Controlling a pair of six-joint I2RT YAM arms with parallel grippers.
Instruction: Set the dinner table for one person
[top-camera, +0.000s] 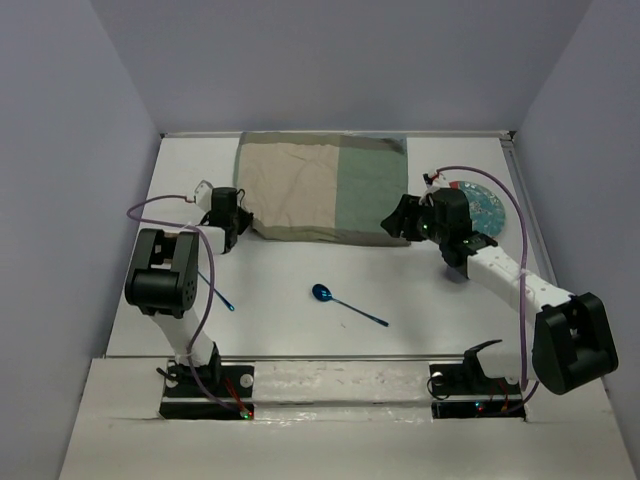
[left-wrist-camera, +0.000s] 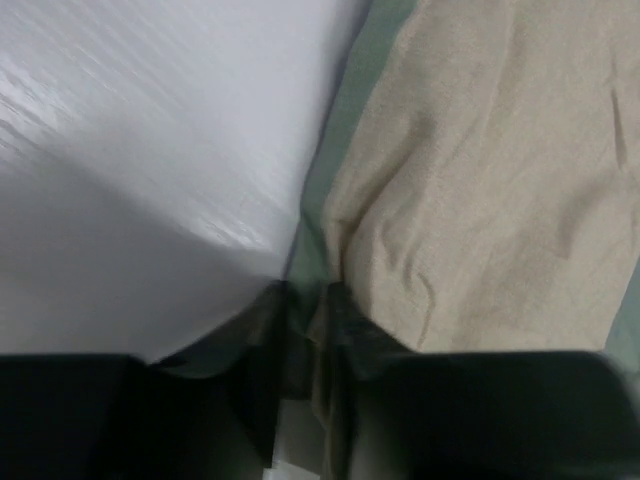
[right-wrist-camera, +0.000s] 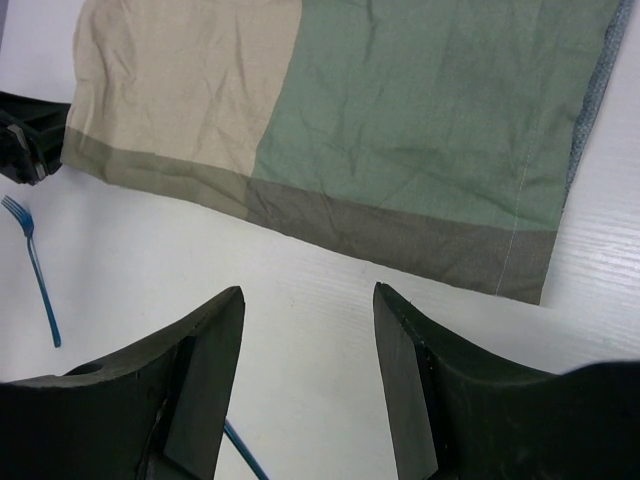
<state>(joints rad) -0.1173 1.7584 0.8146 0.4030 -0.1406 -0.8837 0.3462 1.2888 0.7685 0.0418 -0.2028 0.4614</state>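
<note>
The dinner table, a white matte top between pale lavender walls, fills the overhead view. A tan-and-green placemat lies flat on it toward 12 o'clock from the centre, tan half at 9 o'clock and green half at 3 o'clock. The left gripper sits at the placemat's near left corner, around 10 o'clock from the table centre. Its wrist camera shows the dark fingers drawn together, with a fold of tan cloth pinched between them and the fabric bunched just beyond. The right gripper hovers over bare tabletop just on the 6 o'clock side of the placemat's near right corner, its two fingers spread wide with nothing between them. A blue spoon lies slightly toward 6 o'clock from the centre, bowl toward 10 o'clock and handle toward 4 o'clock. A blue fork lies at about 8 o'clock, partly hidden by the left arm. A teal-patterned plate rests at 2 o'clock, partly covered by the right arm
</note>
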